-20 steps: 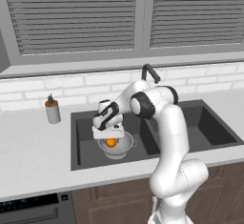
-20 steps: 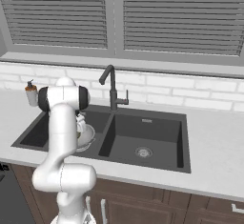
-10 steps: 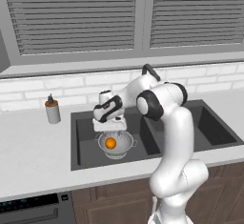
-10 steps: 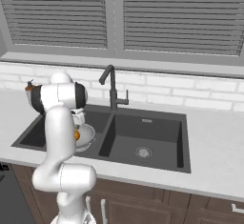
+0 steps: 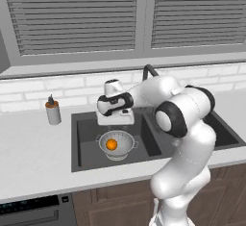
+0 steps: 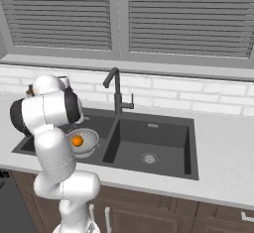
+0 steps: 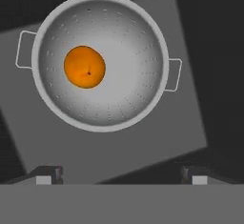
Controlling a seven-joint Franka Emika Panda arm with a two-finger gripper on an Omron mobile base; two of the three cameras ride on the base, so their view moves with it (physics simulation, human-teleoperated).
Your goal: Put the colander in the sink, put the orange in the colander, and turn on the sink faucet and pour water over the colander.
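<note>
Risen since the earlier frame, my pincer (image 7: pixel 119 175), jaws released, hangs above the orange (image 7: pixel 85 66) in the colander (image 7: pixel 128 89); the sink faucet (image 6: pixel 117 89) lies to its right.

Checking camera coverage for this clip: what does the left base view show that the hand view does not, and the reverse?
Left base view: the grey soap bottle on the counter, the window blinds, and the arm reaching over the sink.

Hand view: both side handles of the colander from straight above, its perforations, and the gripper, fingertips wide apart and holding nothing.

Both: the orange resting inside the colander, which sits in the sink's dark basin.
</note>
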